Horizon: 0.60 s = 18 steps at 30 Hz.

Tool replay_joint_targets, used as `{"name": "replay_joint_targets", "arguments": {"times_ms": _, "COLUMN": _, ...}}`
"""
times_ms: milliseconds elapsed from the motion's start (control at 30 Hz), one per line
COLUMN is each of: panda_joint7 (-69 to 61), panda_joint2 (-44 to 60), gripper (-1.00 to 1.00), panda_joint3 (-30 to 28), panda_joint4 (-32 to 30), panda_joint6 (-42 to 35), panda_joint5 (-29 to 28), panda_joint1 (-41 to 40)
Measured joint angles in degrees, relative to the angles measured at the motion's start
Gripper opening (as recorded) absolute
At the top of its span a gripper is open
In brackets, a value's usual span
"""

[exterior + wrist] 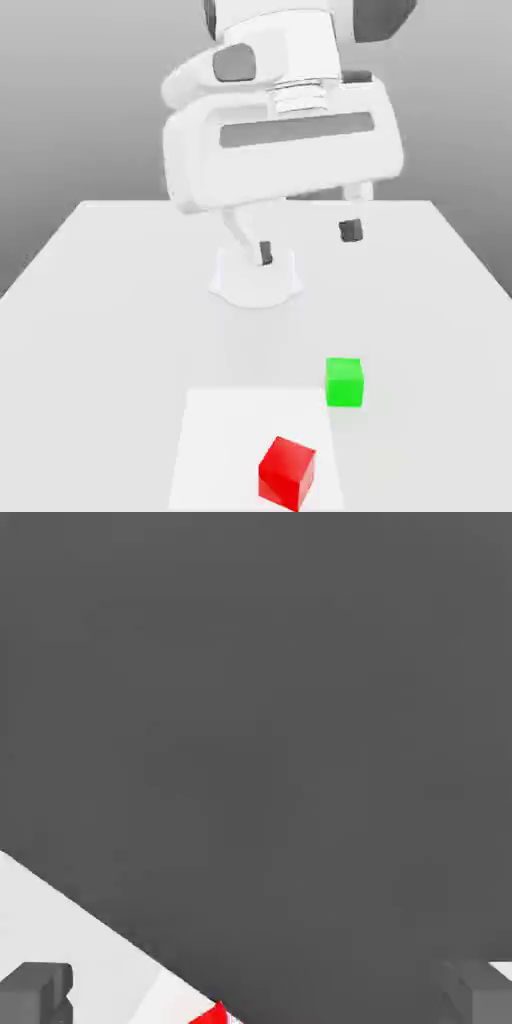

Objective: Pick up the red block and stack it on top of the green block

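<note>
The red block [287, 471] lies on a white sheet [225, 430] near the table's front edge, turned at an angle. The green block [344, 382] stands just beyond the sheet's far corner on the exterior view's right, a short way behind the red one and apart from it. My gripper [306, 241] hangs open high above the table's front part, with nothing between its dark fingertips [348, 230]. In the hand view a corner of the red block [215, 1014] peeks in at the picture's edge, between the two grey fingertips [35, 994].
The arm's round white base [256, 278] sits on the white table [110, 290] behind the blocks. Bare table surface lies on both sides of the sheet and around the green block.
</note>
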State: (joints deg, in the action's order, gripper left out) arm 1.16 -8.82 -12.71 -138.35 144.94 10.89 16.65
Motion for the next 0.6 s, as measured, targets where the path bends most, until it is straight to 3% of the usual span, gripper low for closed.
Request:
{"name": "replay_joint_targets", "arguments": {"times_ms": 167, "panda_joint7": -10.69, "panda_joint2": 9.99, "gripper": 0.0, "panda_joint3": 0.22, "panda_joint4": -1.95, "panda_joint6": 3.99, "panda_joint5": 0.35, "panda_joint1": 1.31}}
{"name": "replay_joint_targets", "arguments": {"times_ms": 367, "panda_joint7": -18.88, "panda_joint2": 21.01, "gripper": 0.0, "panda_joint3": 0.44, "panda_joint4": -3.97, "panda_joint6": 9.79, "panda_joint5": -3.85, "panda_joint1": 0.98}}
{"name": "replay_joint_targets", "arguments": {"times_ms": 500, "panda_joint7": -21.98, "panda_joint2": 29.23, "gripper": 0.0, "panda_joint3": 3.41, "panda_joint4": -2.89, "panda_joint6": 16.33, "panda_joint5": -0.9, "panda_joint1": -1.31}}
{"name": "replay_joint_targets", "arguments": {"times_ms": 533, "panda_joint7": -22.4, "panda_joint2": 30.54, "gripper": -1.0, "panda_joint3": 4.03, "panda_joint4": -2.7, "panda_joint6": 17.39, "panda_joint5": -0.36, "panda_joint1": -1.82}}
{"name": "replay_joint_targets", "arguments": {"times_ms": 600, "panda_joint7": -22.39, "panda_joint2": 30.54, "gripper": -1.0, "panda_joint3": 4.03, "panda_joint4": -2.7, "panda_joint6": 17.37, "panda_joint5": -0.36, "panda_joint1": -1.82}}
